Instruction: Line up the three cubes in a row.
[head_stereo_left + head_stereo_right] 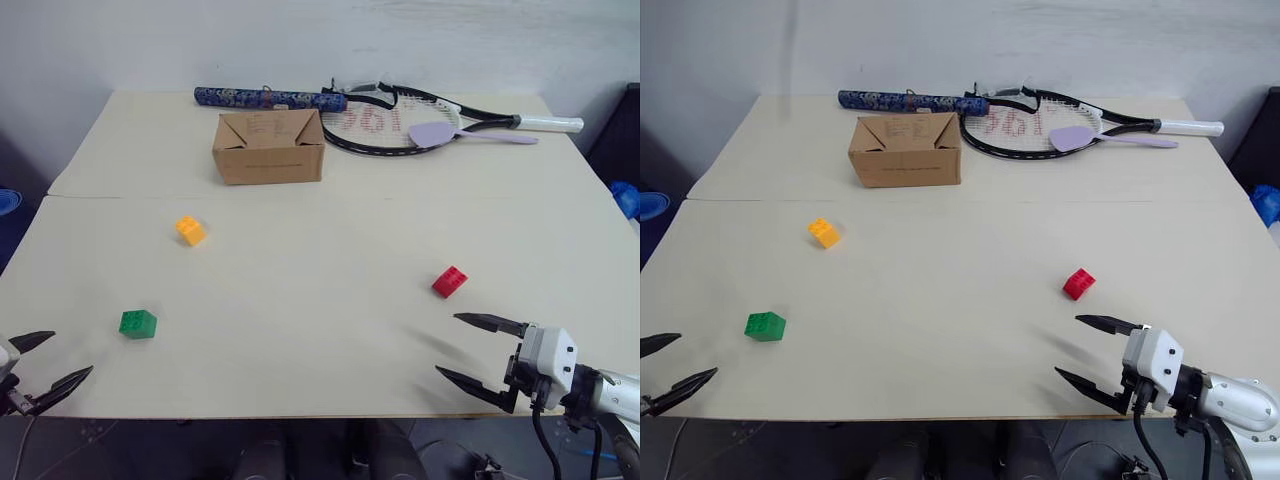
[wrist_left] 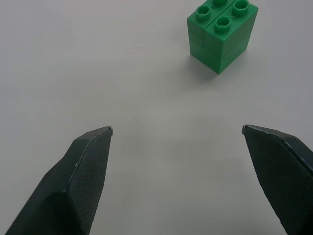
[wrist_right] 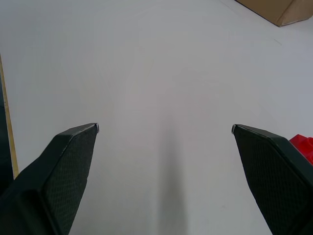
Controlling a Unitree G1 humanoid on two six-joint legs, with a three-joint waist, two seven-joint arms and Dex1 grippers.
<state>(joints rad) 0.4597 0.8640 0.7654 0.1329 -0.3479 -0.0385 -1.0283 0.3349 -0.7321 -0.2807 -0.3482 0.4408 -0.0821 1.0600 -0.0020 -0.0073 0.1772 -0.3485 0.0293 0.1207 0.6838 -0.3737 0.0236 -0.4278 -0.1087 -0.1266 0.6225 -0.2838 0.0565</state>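
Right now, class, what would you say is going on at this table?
A two-armed robot is set to line up three building bricks, but none has been handled yet. The green brick, the yellow-orange brick and the red brick lie scattered apart on the table. The left gripper hangs open near the green brick, the right gripper open near the red one. A cardboard box sits farther back.

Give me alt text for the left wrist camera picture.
A green cube with four studs stands on a pale table, ahead of the left claw. The claw's two black fingers are spread wide and hold nothing.
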